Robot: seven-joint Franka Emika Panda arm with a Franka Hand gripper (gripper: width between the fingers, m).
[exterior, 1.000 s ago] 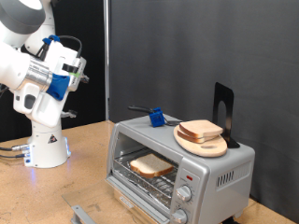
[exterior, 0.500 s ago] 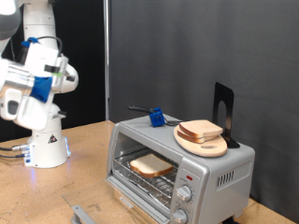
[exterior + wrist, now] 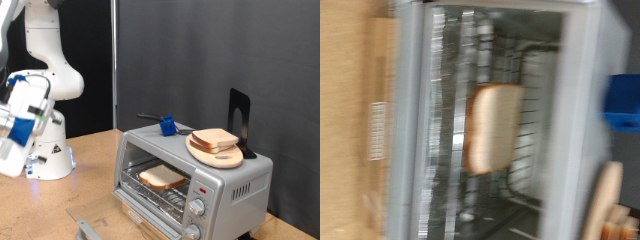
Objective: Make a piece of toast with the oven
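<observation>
The silver-grey oven (image 3: pixel 232 184) stands at the exterior view's lower right with its glass door (image 3: pixel 96 226) folded down open. A piece of toast (image 3: pixel 162 178) lies on the wire rack inside. The blurred wrist view also shows this toast (image 3: pixel 492 125) on the rack of the oven (image 3: pixel 410 120). Two more slices lie stacked on a round wooden plate (image 3: pixel 226 159) on top of the oven. My gripper (image 3: pixel 12 140) is at the exterior view's far left, well away from the oven, and holds nothing that I can see. Its fingers do not show in the wrist view.
A blue-handled tool (image 3: pixel 168 126) and a black upright stand (image 3: pixel 240 118) sit on the oven's top. The robot's white base (image 3: pixel 50 158) stands on the wooden table at the left. A dark curtain closes off the back.
The arm has swung left and downward, away from the oven, from upper left to the frame's left edge. The toast, plate and oven have not moved.
</observation>
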